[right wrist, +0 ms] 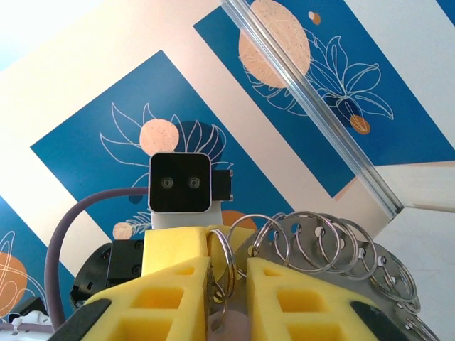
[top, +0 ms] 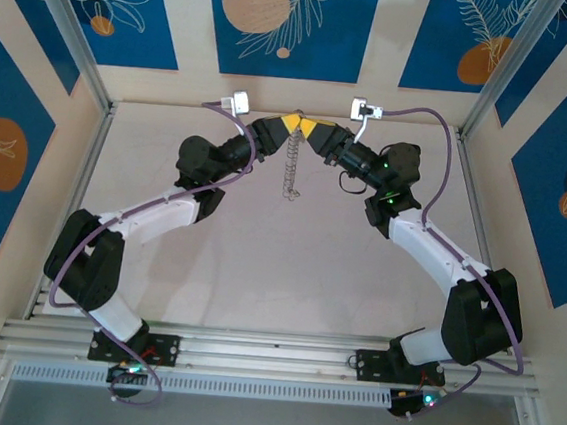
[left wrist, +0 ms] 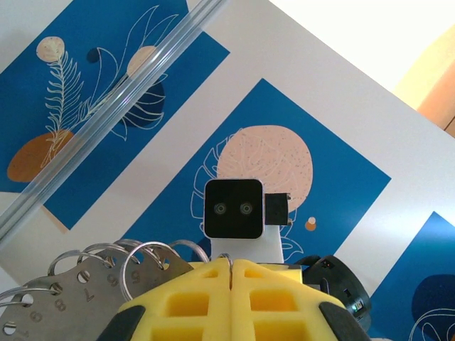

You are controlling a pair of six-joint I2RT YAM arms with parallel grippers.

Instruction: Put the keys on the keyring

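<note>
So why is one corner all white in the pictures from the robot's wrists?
Left wrist view: strong light bleaches the top right corner, yet the keyring looks sharp. Right wrist view: the top left corner is washed pale, and the metal loops glint. Top view: even light, no glare.
</note>
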